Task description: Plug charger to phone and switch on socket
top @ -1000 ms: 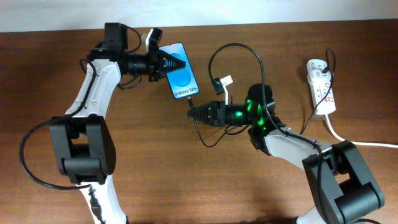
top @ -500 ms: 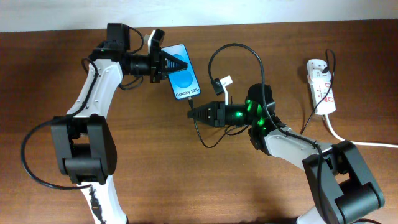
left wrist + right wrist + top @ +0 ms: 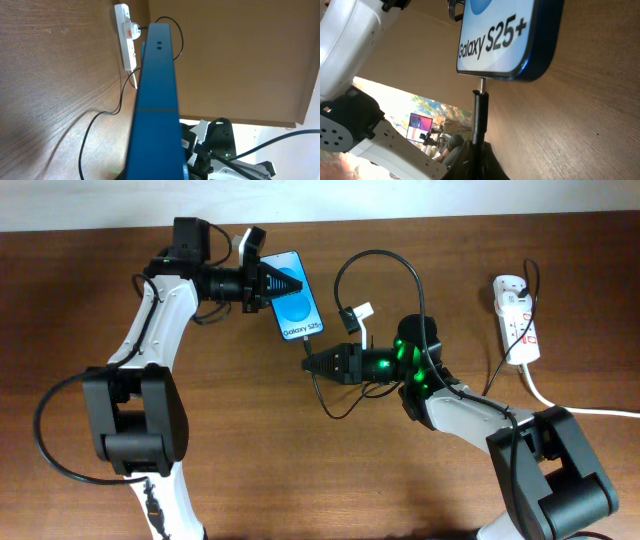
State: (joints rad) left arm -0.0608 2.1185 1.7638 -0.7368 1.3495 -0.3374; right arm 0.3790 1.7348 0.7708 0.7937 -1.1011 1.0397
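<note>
Black fingers have the charger plug right up at the phone's bottom edge!
Right gripper (image 3: 474, 162) is closed tight on the charger (image 3: 479, 112). The plug stands straight out from its fingertips, and the silver tip touches the lower rim of the phone (image 3: 507, 35), just under the "Galaxy S25+" lettering. Whether it is actually seated in the port, I cannot tell. Across from it, the left gripper (image 3: 283, 283) is clamped on the phone's upper end, blue screen facing up at the overhead camera. Moving out, the charger's thin black cable arcs in a small loop beside the right gripper. Way over at the right side of the wooden table (image 3: 250, 450) lies the socket (image 3: 517, 320), well apart from both grippers, with a white plug block in it and a thick white cord (image 3: 545, 395) trailing off.
</note>
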